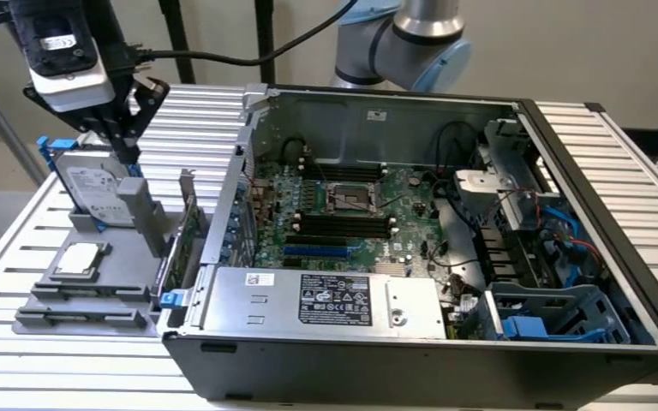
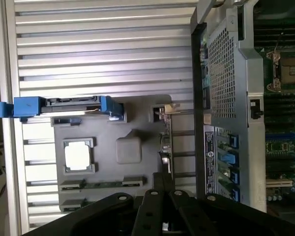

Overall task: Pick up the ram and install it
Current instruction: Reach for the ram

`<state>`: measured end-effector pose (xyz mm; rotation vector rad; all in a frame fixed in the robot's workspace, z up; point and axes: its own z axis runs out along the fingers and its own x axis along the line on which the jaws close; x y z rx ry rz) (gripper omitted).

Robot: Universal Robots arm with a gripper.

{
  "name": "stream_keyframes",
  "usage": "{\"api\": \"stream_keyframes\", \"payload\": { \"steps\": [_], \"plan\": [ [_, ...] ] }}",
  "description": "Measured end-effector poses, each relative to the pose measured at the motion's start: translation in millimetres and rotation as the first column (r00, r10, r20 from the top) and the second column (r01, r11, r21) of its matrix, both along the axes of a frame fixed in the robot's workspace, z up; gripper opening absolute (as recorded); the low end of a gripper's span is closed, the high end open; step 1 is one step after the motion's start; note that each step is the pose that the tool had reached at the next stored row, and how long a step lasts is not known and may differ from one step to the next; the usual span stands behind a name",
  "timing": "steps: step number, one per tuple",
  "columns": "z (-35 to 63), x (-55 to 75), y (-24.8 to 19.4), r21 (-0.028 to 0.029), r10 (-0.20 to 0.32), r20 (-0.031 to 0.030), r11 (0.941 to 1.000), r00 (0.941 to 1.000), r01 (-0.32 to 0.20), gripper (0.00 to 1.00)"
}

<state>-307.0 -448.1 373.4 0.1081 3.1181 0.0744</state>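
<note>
The ram is a thin green stick standing on edge between grey clips in a grey parts holder. A second green strip shows in the holder slot beside it. My gripper is shut with nothing in it, its black fingers pressed together. In the exterior view the gripper hangs high over the holder, nearer the camera than the hard drive, towards the ram slots at the holder's near end. The open computer case lies on the exterior view's right, with black memory slots on its motherboard.
The holder also carries a silver hard drive in a blue frame, a square processor and an upright expansion card close to the case wall. A power supply fills the case's near side. Everything stands on a ribbed metal table.
</note>
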Motion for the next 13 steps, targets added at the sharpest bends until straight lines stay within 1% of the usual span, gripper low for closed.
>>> {"api": "stream_keyframes", "payload": {
  "steps": [7, 10, 13],
  "plan": [
    [-8.0, -31.9, -3.0, 0.0000, 0.000, 0.0000, 1.0000, 1.0000, 0.000, 0.11],
    [-11.1, -40.8, -6.0, 0.0000, 0.000, 0.0000, 1.0000, 1.0000, 0.000, 0.11],
    [-14.0, -47.2, -10.2, 0.0000, 0.000, 0.0000, 1.0000, 1.0000, 0.000, 0.11]
  ]
}}
